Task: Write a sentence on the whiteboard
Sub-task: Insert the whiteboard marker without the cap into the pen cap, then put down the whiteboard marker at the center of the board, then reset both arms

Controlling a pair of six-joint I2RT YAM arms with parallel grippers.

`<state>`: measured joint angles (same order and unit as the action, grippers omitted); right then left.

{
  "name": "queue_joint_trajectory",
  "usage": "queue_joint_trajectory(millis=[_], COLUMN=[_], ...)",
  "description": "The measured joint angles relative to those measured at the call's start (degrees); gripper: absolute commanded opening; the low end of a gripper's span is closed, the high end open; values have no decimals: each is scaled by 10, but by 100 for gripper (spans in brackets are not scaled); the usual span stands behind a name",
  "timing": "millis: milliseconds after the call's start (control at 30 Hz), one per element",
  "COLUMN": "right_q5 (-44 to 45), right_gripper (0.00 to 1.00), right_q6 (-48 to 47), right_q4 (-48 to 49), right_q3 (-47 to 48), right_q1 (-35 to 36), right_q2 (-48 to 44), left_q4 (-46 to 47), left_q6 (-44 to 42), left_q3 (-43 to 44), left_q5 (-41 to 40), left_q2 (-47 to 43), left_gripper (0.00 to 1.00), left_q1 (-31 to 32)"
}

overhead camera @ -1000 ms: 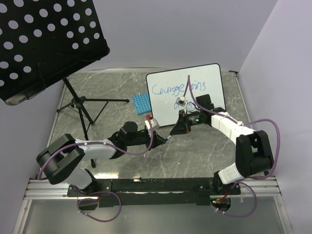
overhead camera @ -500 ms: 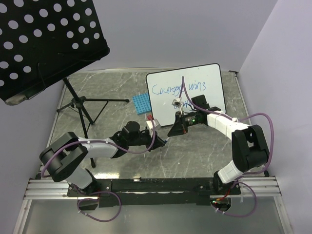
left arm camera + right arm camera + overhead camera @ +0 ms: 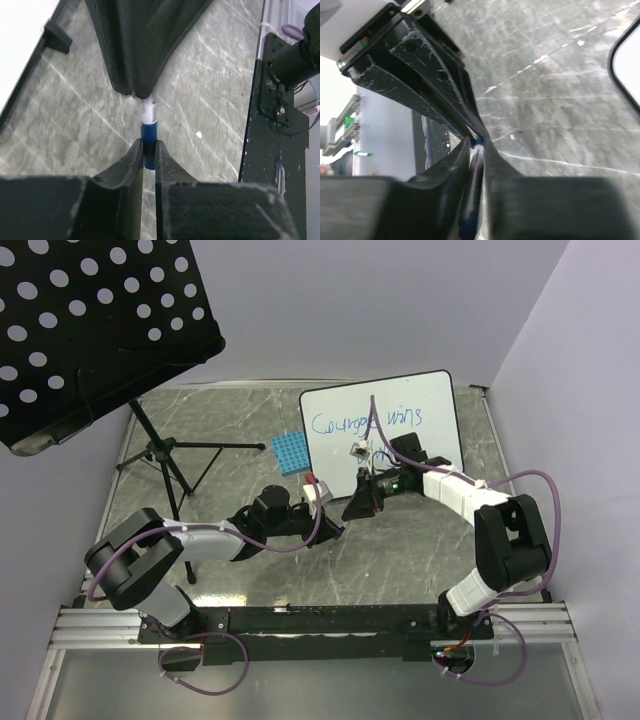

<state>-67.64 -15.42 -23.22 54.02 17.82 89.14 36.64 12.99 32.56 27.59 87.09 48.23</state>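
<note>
The whiteboard (image 3: 425, 445) lies at the back right of the table, with the sentence (image 3: 365, 422) in blue cursive: "Courage wins" shows, and a second line is mostly hidden by my right arm. My two grippers meet tip to tip in front of the board. My left gripper (image 3: 334, 527) (image 3: 148, 149) is shut on the marker's blue cap (image 3: 149, 145). My right gripper (image 3: 350, 512) (image 3: 477, 150) is opening around the marker barrel (image 3: 472, 200). The marker's white section (image 3: 148, 111) bridges the two. A board corner shows in the left wrist view (image 3: 20, 30) and the right wrist view (image 3: 627, 70).
A blue gridded rack (image 3: 288, 452) sits left of the board. A black perforated music stand (image 3: 90, 330) on a tripod (image 3: 165, 455) fills the back left. The black mounting rail (image 3: 300, 620) runs along the near edge. Walls close in behind and to the right.
My right gripper has shifted a little left toward the left gripper, and the left wrist has stayed about where it was. The left stays shut on the marker; the right is opening.
</note>
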Motion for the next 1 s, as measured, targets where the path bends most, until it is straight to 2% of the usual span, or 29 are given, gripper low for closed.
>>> queue_joint_trajectory(millis=[33, 167, 333, 533, 667, 833, 900, 1000], right_q5=[-2, -3, 17, 23, 22, 19, 19, 19], right_gripper=[73, 99, 100, 100, 100, 100, 100, 100], right_q6=[-2, -20, -34, -43, -51, -55, -55, -64], right_q4=[-6, -42, -65, -76, -78, -81, -81, -85], right_q3=[0, 6, 8, 10, 11, 12, 12, 12], right_q1=[3, 23, 14, -76, -110, -129, -143, -159], right_q2=[0, 8, -7, -81, -122, -134, -138, -144], left_q4=[2, 0, -22, -83, -120, -185, -208, -224], left_q6=[-3, -13, -17, -18, -17, -18, -17, -16], left_q3=[1, 5, -4, -15, -14, 9, 23, 33], left_q5=[1, 15, 26, 30, 35, 31, 26, 19], left_q2=[0, -20, -64, -85, -73, -11, 10, 19], left_gripper=[1, 1, 1, 1, 1, 2, 6, 26], left_q1=[0, 0, 0, 0, 0, 0, 0, 0])
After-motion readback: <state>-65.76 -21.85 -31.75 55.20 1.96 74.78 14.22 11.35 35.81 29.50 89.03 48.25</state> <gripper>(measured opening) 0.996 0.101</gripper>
